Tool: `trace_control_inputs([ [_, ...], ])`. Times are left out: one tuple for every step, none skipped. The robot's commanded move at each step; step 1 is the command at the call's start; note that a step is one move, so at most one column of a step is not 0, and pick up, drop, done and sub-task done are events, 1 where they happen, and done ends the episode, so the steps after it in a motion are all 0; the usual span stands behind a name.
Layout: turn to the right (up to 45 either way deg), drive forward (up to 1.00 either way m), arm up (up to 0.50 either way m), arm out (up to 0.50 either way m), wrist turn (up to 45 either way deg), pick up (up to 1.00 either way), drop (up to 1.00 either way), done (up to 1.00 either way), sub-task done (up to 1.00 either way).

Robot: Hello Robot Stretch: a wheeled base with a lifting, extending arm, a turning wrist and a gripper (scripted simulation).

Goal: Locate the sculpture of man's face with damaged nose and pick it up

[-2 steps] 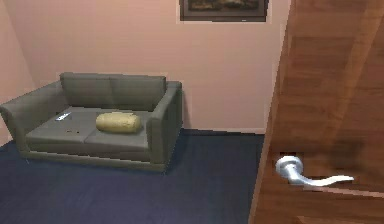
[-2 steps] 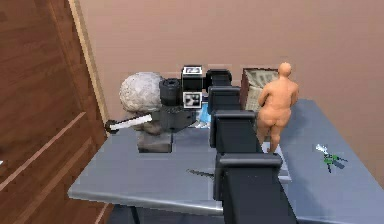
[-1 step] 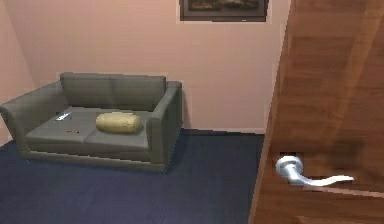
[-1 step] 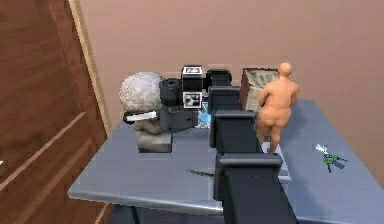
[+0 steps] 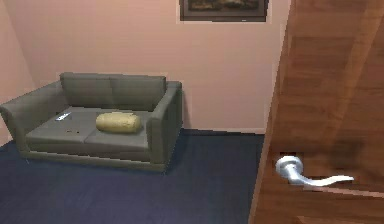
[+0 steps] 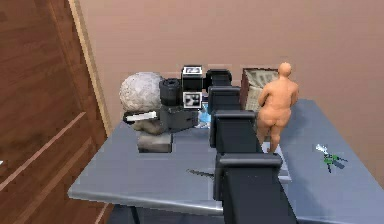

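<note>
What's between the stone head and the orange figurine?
In the arm side view, the dark arm and its tool lie between stone head and orange figurine.

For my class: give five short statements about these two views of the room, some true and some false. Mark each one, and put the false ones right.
1. A yellow cushion lies on the sofa. True.
2. The door has a round black knob. False: its handle is a silver lever.
3. The grey bust stands on the table. True.
4. The orange figurine lies flat on the floor. False: it stands upright on the table.
5. A framed picture hangs high on the wall. True.
</note>
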Motion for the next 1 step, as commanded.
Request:
trace_control_inputs([
  [0.0,0.0,0.0,0.0,0.0,0.0,0.0,1.0,0.0],
])
